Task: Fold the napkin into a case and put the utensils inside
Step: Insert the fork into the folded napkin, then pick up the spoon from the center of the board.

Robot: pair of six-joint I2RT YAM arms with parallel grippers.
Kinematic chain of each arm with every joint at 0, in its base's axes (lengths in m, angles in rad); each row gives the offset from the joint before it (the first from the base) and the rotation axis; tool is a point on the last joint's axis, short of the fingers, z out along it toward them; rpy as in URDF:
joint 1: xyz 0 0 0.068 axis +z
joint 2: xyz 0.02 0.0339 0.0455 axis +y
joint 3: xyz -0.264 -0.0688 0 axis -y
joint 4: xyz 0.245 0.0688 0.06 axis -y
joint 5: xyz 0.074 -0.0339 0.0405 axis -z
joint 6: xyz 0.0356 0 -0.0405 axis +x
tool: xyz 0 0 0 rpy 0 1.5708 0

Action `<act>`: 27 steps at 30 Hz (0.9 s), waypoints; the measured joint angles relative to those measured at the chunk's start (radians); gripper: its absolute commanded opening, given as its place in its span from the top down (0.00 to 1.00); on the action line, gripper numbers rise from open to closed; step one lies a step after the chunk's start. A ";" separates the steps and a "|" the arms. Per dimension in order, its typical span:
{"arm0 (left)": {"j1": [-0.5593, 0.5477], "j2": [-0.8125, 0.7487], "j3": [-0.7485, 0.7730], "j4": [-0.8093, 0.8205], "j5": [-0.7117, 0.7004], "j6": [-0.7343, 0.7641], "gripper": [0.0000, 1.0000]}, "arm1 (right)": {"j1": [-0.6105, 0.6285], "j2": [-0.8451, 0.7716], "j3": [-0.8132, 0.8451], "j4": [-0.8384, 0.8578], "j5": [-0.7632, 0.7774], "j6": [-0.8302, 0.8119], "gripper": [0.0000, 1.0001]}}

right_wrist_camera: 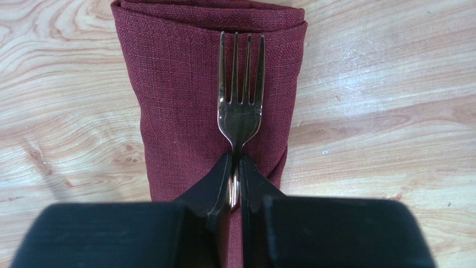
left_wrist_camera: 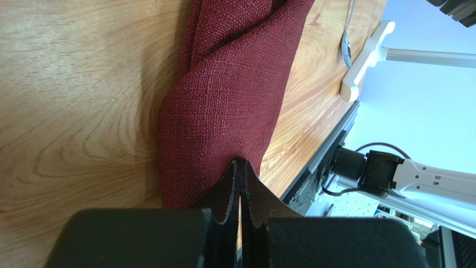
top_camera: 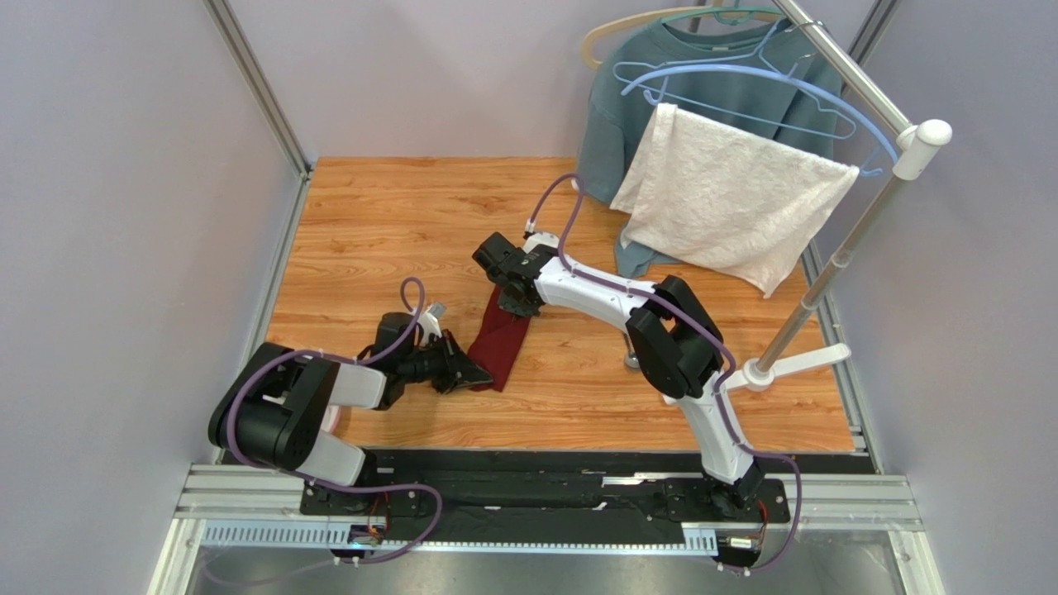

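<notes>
From above, the case (top_camera: 501,345) lies mid-surface (top_camera: 373,223), with the left claw (top_camera: 476,372) at its near end and the right claw (top_camera: 515,304) at its far end. In the left wrist view, the left claw is pinched together on the cloth's edge; hold it firm. In the right wrist view, the right claw clamps the fork (right_wrist_camera: 240,106), which lies on the case. Keep the fork centred and let go gently.

**Left arm** (top_camera: 292,415): folded low beside its base, forearm reaching to the right.
**Left gripper** (top_camera: 467,370): held low and nearly level. Its fingers (left_wrist_camera: 226,190) are pressed flat together, with the tips touching the edge of the napkin (left_wrist_camera: 223,100).
**Right arm** (top_camera: 696,409): rises from its base, elbow bent, forearm stretched leftward.
**Right gripper** (top_camera: 517,298): tilted downward. Its fingers (right_wrist_camera: 212,184) are clamped on the neck of the fork (right_wrist_camera: 240,106), just below the tines.
</notes>
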 measured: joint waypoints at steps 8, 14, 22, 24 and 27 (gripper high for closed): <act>0.000 -0.002 0.001 -0.003 0.000 0.003 1.00 | 0.026 -0.042 -0.040 -0.031 -0.046 0.000 0.39; 0.000 -0.117 0.011 -0.154 -0.021 0.071 0.77 | 0.037 -0.087 -0.037 -0.098 0.027 -0.102 0.15; -0.002 -0.528 0.188 -0.565 -0.073 0.172 0.58 | -0.192 -0.416 -0.334 0.016 -0.045 -0.482 0.20; -0.002 -0.563 0.249 -0.600 -0.062 0.182 0.58 | -0.290 -0.421 -0.376 0.047 -0.067 -0.586 0.22; -0.005 -0.570 0.310 -0.625 -0.031 0.188 0.60 | -0.354 -0.394 -0.426 0.090 -0.100 -0.697 0.28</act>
